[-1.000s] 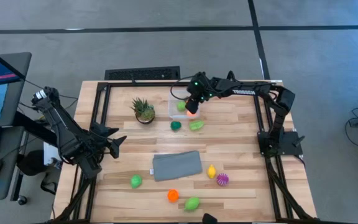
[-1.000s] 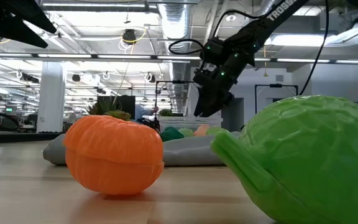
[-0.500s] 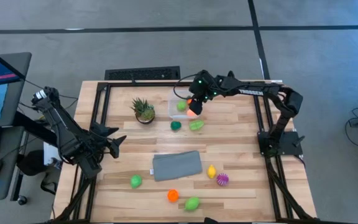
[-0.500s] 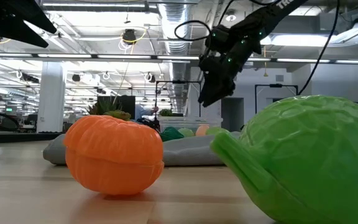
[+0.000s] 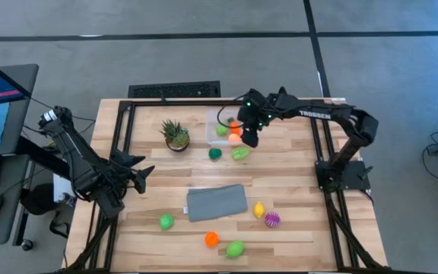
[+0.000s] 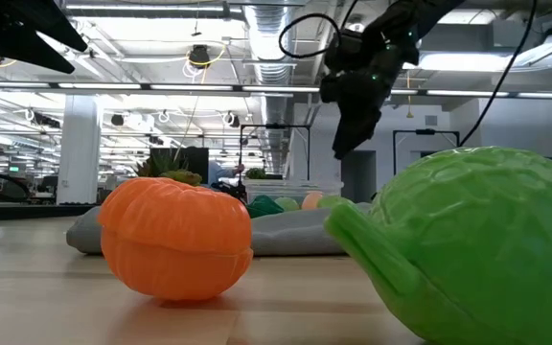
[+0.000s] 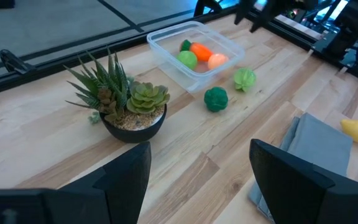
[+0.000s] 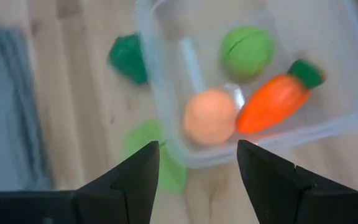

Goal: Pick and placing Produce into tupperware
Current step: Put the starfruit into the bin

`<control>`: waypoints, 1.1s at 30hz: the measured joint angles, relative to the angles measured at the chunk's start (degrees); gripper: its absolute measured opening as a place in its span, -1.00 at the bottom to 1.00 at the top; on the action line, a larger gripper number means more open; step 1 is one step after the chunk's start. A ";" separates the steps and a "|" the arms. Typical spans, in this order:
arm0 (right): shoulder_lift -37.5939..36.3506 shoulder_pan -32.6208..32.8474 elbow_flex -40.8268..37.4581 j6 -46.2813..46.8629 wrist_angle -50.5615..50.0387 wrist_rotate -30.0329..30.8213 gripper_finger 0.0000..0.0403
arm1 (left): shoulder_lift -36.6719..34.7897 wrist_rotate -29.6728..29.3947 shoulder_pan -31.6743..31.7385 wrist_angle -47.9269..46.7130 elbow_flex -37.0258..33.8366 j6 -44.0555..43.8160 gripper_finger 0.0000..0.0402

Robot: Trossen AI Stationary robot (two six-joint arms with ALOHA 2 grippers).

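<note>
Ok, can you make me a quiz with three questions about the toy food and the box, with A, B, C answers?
1. Where is the carrot?
A. in the clear tub
B. on the grey cloth
C. beside the potted plant

2. How many toys lie in the tub?
A. one
B. three
C. six

3. What is the right pincer doing?
A. gripping the yellow lemon
B. hanging open and empty by the tub
C. pressing on the cloth

Answers:
1 A, the left wrist view shows the carrot inside the tub walls.
2 B, a green ball, a peach ball and the carrot lie there.
3 B, the right wrist view shows nothing between its fingers.
</note>
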 joint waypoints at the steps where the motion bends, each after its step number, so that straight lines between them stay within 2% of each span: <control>1: -0.27 0.35 -0.09 -0.12 -0.41 -0.11 0.19 | 0.00 -0.02 -0.01 -0.02 0.00 0.00 0.31; 14: -7.75 2.32 -8.34 1.60 -1.54 -1.40 0.19 | 0.00 -1.48 -0.01 -0.17 0.00 0.02 0.31; 25: -10.56 5.37 -20.57 6.60 14.36 -0.88 0.19 | 0.00 -1.53 0.00 -0.17 0.00 -0.36 0.31; 30: -10.54 7.26 -23.88 6.68 19.98 3.09 0.19 | -0.01 -1.42 0.00 -0.07 0.00 -0.90 0.31; 33: -10.51 7.45 -24.84 6.86 22.05 3.36 0.19 | 0.00 -1.21 0.00 -0.02 0.00 -0.92 0.31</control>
